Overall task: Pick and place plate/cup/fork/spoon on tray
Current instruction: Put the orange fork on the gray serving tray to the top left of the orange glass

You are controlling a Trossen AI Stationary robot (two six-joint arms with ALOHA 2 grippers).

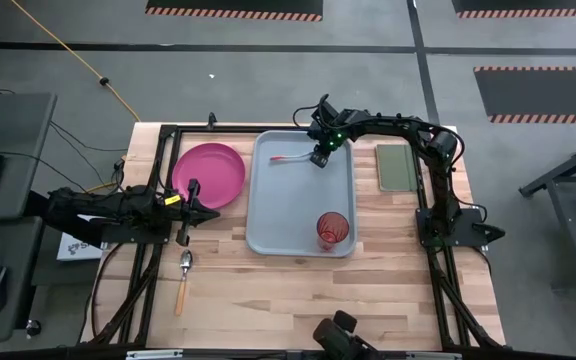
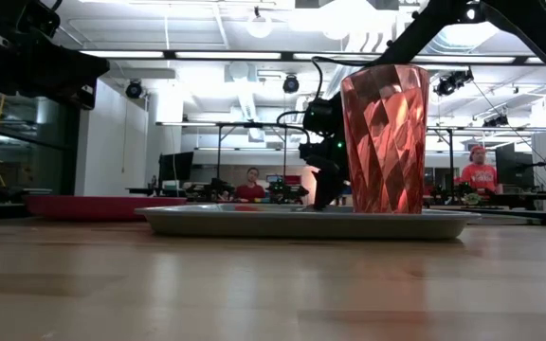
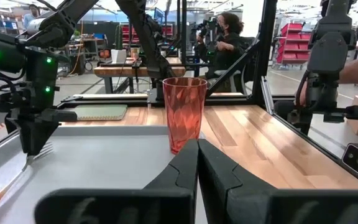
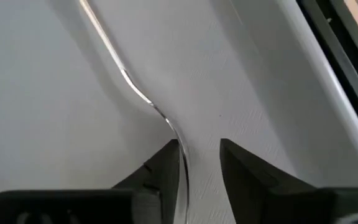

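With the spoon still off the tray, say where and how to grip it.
Grip the spoon across its orange-yellow handle, coming straight down from above. It lies flat on the table, bowl toward the plate, handle long and narrow, nothing crowding it. The left gripper is nearest.
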